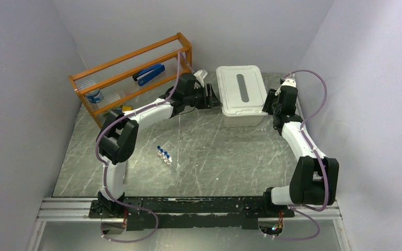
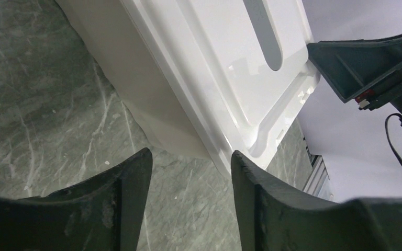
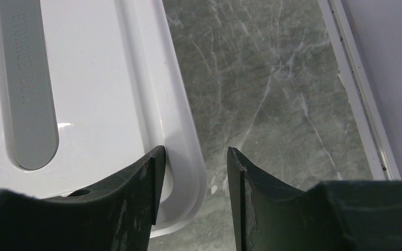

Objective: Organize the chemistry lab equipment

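Observation:
Several clear blue-capped tubes point(image 1: 164, 155) stand in a clear plastic tube rack point(image 1: 171, 158) on the table's middle left. A white lidded storage box point(image 1: 239, 94) sits at the back centre. My left gripper point(image 1: 212, 97) is open at the box's left side; in the left wrist view point(image 2: 191, 157) the box's lid edge point(image 2: 225, 141) lies just beyond the fingertips. My right gripper point(image 1: 268, 101) is open at the box's right side; in the right wrist view point(image 3: 194, 154) the jaws straddle the lid rim point(image 3: 186, 130). The ring stand, tweezers, triangle and rods are out of view.
A wooden rack point(image 1: 131, 70) stands at the back left with a blue stapler point(image 1: 151, 74) and a small blue-and-white jar point(image 1: 94, 96) in it. A small yellow item point(image 1: 127, 109) lies beside the rack. Walls close in on the left, right and back.

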`<state>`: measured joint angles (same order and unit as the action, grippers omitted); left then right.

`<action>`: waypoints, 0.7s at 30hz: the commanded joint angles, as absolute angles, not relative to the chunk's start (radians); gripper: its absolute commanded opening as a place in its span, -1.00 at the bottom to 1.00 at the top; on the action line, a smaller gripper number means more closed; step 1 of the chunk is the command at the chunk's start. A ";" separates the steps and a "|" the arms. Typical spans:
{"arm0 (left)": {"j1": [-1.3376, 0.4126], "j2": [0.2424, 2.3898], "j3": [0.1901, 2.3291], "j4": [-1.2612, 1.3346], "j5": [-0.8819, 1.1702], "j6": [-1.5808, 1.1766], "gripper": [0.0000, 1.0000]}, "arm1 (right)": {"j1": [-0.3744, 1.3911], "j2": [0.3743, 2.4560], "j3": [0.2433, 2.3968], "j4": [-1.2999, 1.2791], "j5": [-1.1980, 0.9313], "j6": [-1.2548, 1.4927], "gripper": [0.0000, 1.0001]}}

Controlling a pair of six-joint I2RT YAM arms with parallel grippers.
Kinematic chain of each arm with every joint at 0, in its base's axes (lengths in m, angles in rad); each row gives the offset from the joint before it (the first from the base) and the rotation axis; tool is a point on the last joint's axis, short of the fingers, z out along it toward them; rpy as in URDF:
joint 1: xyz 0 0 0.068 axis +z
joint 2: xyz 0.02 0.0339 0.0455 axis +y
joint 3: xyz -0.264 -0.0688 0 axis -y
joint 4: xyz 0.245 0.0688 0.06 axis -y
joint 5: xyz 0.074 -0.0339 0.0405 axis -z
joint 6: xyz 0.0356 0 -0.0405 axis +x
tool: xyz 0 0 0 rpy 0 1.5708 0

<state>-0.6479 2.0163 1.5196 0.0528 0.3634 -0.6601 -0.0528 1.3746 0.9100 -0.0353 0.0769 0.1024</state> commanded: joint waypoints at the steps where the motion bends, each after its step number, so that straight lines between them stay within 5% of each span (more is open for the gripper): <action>1: -0.665 2.010 1.546 0.027 0.322 -0.609 0.16 | -0.054 1.348 0.908 -0.099 0.098 0.148 -0.01; 14: -0.722 2.006 1.654 -0.038 0.127 -0.518 0.21 | -0.051 1.211 0.933 -0.161 0.028 0.329 0.09; 21: -0.760 2.094 1.730 -0.136 0.030 -0.448 -0.16 | -0.013 1.143 0.891 -0.193 -0.015 0.454 0.04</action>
<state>-0.7357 2.0499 1.6917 -0.0784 0.1265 -0.5087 -0.0399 1.1854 0.9085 -0.1543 0.0093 0.3634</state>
